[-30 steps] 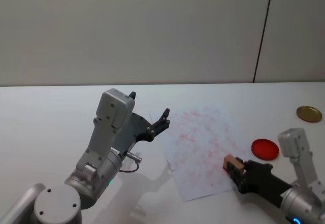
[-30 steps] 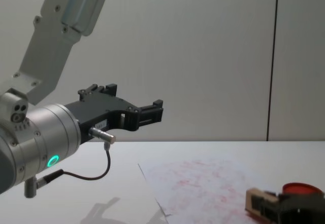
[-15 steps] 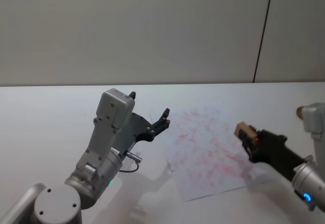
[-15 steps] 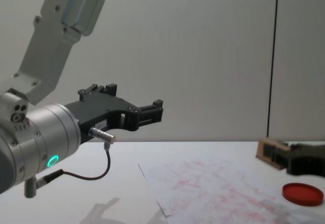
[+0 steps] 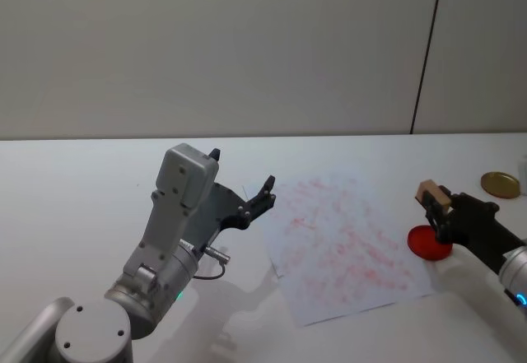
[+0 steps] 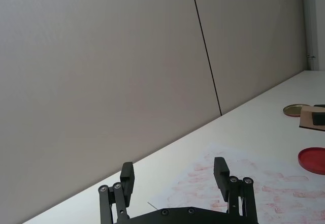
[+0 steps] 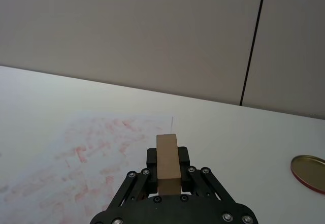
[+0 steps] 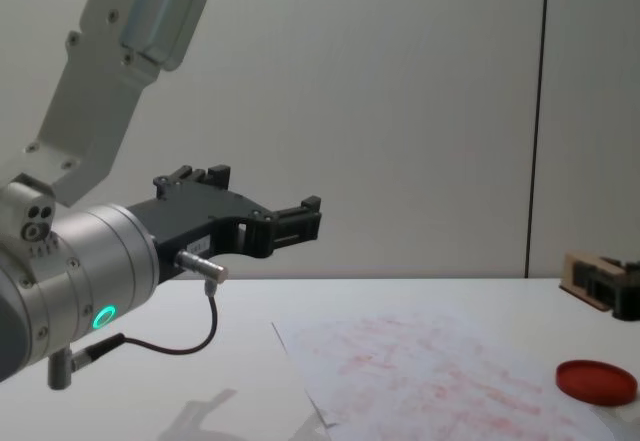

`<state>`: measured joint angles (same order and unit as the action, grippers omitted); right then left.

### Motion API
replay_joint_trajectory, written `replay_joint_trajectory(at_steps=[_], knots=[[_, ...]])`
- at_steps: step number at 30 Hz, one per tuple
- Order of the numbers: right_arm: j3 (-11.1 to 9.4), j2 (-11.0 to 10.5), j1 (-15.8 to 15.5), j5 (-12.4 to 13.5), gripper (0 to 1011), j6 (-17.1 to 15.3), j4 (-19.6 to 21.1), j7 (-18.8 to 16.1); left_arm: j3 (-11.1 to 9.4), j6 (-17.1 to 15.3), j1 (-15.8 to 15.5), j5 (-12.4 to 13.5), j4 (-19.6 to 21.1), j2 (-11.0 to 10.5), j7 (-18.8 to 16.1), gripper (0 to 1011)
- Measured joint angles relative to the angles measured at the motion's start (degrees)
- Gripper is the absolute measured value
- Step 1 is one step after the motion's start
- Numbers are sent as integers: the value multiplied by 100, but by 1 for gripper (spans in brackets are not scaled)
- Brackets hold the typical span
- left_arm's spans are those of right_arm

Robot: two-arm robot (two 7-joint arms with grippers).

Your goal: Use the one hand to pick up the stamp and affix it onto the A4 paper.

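Head view, nearest the robot: the left arm's silver body rises at 7 o'clock in the frame. Its left gripper (image 5: 241, 171) hangs in the air at the paper's 9 o'clock. The black fingers (image 6: 221, 169) are spread wide with nothing between them, as the left wrist view also shows.

At 4 o'clock in the frame the right gripper (image 5: 440, 205) reaches in from the edge, pinching the stamp (image 5: 431, 192). In the right wrist view the tan block sits between the two fingers and juts out past their tips, its long side in line with them. The stamp is off the table (image 5: 74, 182); the chest view shows it raised well above the red ink pad (image 8: 596, 381).

In the head view the stamp is at 12 o'clock from the ink pad, just past the 3 o'clock edge of the A4 paper (image 5: 338, 248). The paper lies flat on the white table, covered in red smudges, and the ink pad rests just beside that same edge.

Farther back, at 2 o'clock from the ink pad, lies a round gold lid (image 5: 501, 184). A grey wall (image 5: 247, 50) stands behind the table.
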<state>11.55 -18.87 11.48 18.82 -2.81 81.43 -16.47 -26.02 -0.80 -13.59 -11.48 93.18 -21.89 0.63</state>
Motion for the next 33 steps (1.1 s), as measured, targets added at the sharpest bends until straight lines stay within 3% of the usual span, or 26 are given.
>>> replay_joint_trajectory(at_steps=[14,33], knots=[[-36,3,173,-123,221,-42,-520,-72,0,0,0,0,0,0,0,993],[79,111,300,-244,221,-140,-1001,-187,0,0,0,0,0,0,0,993]])
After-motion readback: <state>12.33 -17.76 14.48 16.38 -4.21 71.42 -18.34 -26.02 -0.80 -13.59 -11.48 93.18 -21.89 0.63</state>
